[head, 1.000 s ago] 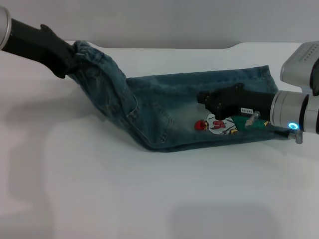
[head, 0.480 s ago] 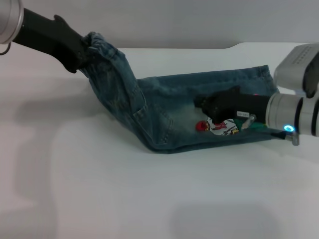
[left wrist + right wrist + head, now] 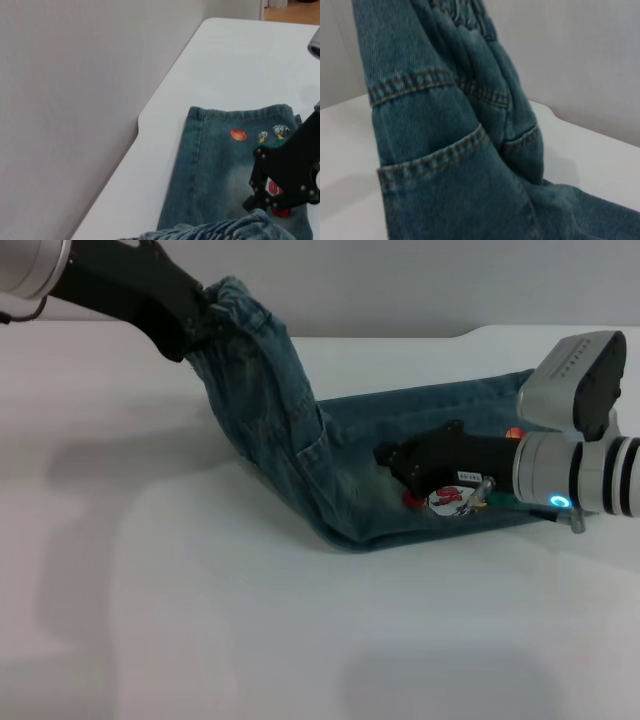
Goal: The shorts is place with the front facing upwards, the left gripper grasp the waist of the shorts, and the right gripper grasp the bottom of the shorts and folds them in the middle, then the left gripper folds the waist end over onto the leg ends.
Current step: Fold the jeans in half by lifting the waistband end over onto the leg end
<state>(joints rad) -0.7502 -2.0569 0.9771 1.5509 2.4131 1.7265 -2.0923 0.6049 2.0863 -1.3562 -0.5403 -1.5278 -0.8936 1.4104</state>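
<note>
The blue denim shorts (image 3: 360, 475) lie folded lengthwise on the white table (image 3: 200, 620), leg hems to the right. My left gripper (image 3: 198, 315) is shut on the waist (image 3: 240, 305) and holds it raised well above the table, so the upper half hangs as a steep slope. My right gripper (image 3: 392, 455) rests low on the leg part, beside the cartoon patches (image 3: 450, 500). The left wrist view shows the leg hems (image 3: 240, 114) and the right gripper (image 3: 257, 175) farther off. Hanging denim with a back pocket (image 3: 445, 160) fills the right wrist view.
A pale wall (image 3: 400, 280) runs behind the table's far edge, which has a step (image 3: 470, 333) at the back right. Bare white tabletop stretches in front of and to the left of the shorts.
My left gripper has carried the waist higher and to the right, steepening the raised fabric. The right gripper has slid a little to the left along the leg part.
</note>
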